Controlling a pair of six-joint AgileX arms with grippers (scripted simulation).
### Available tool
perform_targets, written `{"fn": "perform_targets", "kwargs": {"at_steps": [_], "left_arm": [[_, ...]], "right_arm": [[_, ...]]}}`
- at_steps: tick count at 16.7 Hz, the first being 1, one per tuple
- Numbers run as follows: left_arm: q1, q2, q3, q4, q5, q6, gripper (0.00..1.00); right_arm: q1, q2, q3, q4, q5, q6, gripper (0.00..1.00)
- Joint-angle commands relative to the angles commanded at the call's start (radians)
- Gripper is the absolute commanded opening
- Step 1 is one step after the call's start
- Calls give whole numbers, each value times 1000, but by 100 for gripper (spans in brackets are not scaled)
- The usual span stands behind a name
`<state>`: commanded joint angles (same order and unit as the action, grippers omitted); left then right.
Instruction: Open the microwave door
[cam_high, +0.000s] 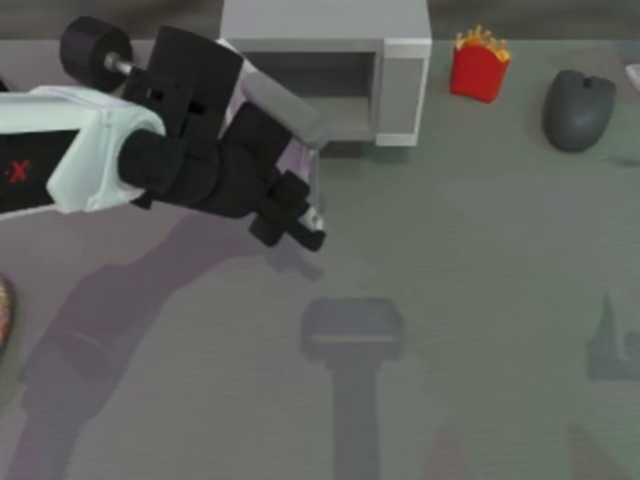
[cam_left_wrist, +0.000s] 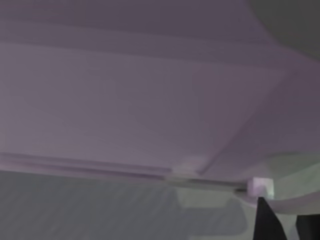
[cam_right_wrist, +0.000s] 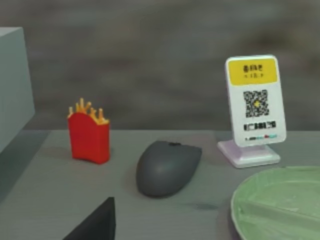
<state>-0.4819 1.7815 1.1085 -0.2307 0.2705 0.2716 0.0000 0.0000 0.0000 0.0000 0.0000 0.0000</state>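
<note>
The light grey microwave (cam_high: 325, 25) stands at the back centre of the table, its cavity (cam_high: 310, 75) showing. The microwave door (cam_high: 285, 105) is swung out towards the front left, and its pale window (cam_left_wrist: 130, 100) fills the left wrist view. My left gripper (cam_high: 300, 228) is at the door's free edge. Its dark fingertips (cam_left_wrist: 267, 220) stand close together by the end of the silvery handle bar (cam_left_wrist: 210, 183). My right gripper (cam_right_wrist: 97, 225) is out of the top view, far right of the microwave. One finger shows, with bare table beside it.
The plain control strip (cam_high: 403, 95) is on the microwave's right. A red fries box (cam_high: 480, 65), a dark mouse (cam_high: 578, 108), a QR sign stand (cam_right_wrist: 252, 107) and a green plate (cam_right_wrist: 280, 205) sit to the right.
</note>
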Motion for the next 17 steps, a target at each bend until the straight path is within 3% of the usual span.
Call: {"fn": "perform_targets", "kwargs": {"at_steps": [7, 17], "left_arm": [[33, -10, -6, -17, 38, 65, 0], [35, -10, -7, -19, 40, 69, 0]], "right_arm": [[0, 0, 0, 0, 0, 0, 100], [0, 0, 0, 0, 0, 0, 100]]}}
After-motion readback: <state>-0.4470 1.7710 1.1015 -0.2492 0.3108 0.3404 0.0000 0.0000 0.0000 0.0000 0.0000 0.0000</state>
